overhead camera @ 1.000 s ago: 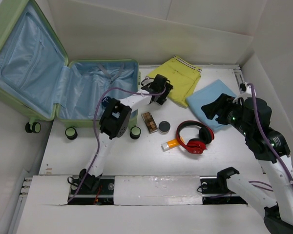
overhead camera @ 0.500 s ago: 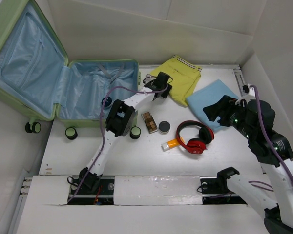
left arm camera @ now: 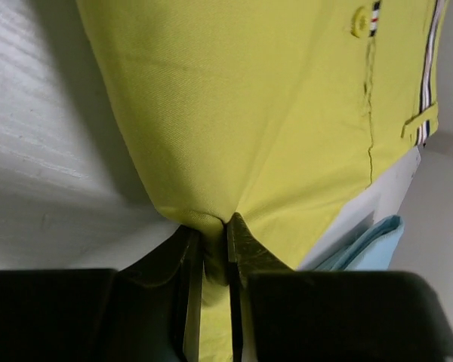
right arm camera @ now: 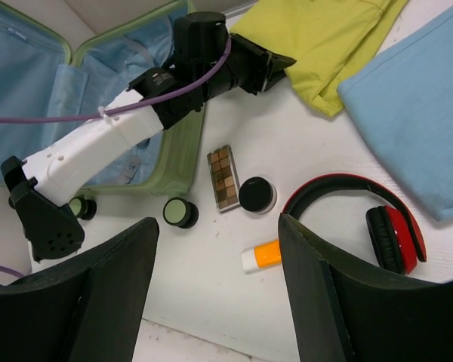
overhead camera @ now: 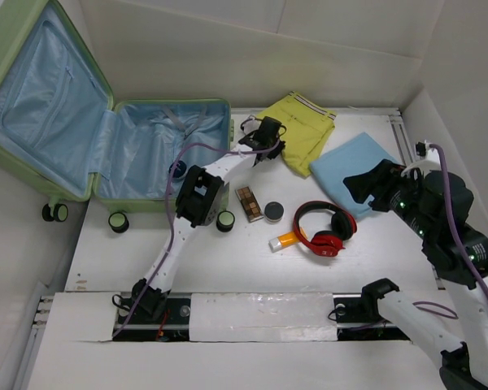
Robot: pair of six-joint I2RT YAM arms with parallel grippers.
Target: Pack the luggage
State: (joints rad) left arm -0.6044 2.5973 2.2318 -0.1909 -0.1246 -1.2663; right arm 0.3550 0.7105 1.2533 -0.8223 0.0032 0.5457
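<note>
Luggage point(overhead camera: 45, 106): lies open at the far left of the table, lid leaning back against the left wall, blue lining showing.

Yellow garment point(overhead camera: 305, 130): far centre, just right of the luggage. Left gripper point(left arm camera: 211, 240) is pressed together on a fold at its near-left edge.

Blue cloth point(overhead camera: 346, 166): right of the garment, touching it. Right gripper point(right arm camera: 215, 226) hangs above its near part, fingers spread, holding nothing.

Red headphones point(overhead camera: 325, 227), brown palette point(overhead camera: 249, 203), orange tube point(overhead camera: 285, 240) and black round compact point(overhead camera: 273, 211) lie clustered near centre.
</note>
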